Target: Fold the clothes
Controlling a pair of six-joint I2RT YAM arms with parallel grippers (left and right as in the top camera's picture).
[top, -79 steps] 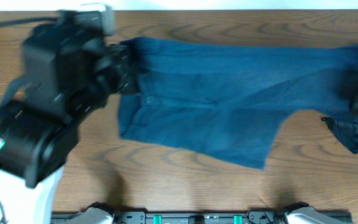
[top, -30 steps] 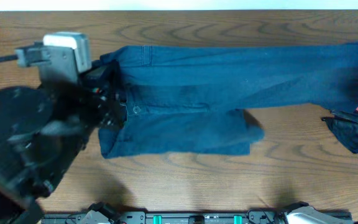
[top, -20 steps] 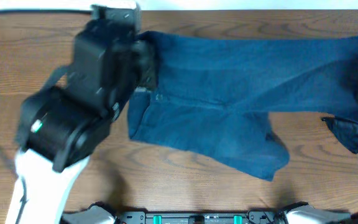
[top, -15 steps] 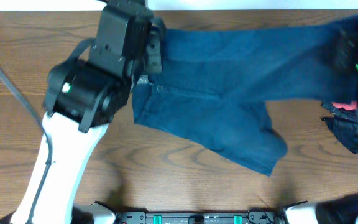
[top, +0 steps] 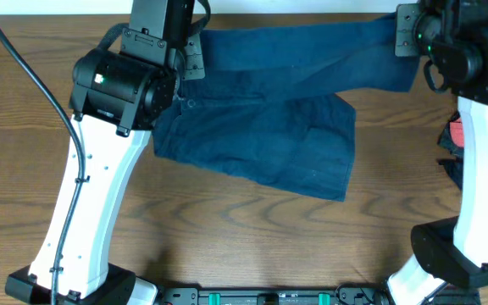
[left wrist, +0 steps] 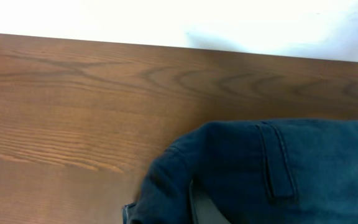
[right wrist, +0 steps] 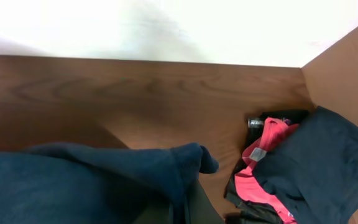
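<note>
Firmly, shorts (top: 261,127) pinched, left fingers (left wrist: 204,208), right fingers (right wrist: 201,211)

My workbench: brown wood-grain tabletop (top: 227,246), dark swirling grain, matte finish, evenly lit, only soft shadows. Beyond its far edge I see plain bright white wall (left wrist: 166,18), washed out. Black rail with green marks (top: 278,297) along near edge. Tan flat panel (right wrist: 347,81) rising at right end

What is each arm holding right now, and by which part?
Both hold the dark navy-blue fabric shorts: left gripper by the waistband corner, right gripper by one leg's end.
</note>
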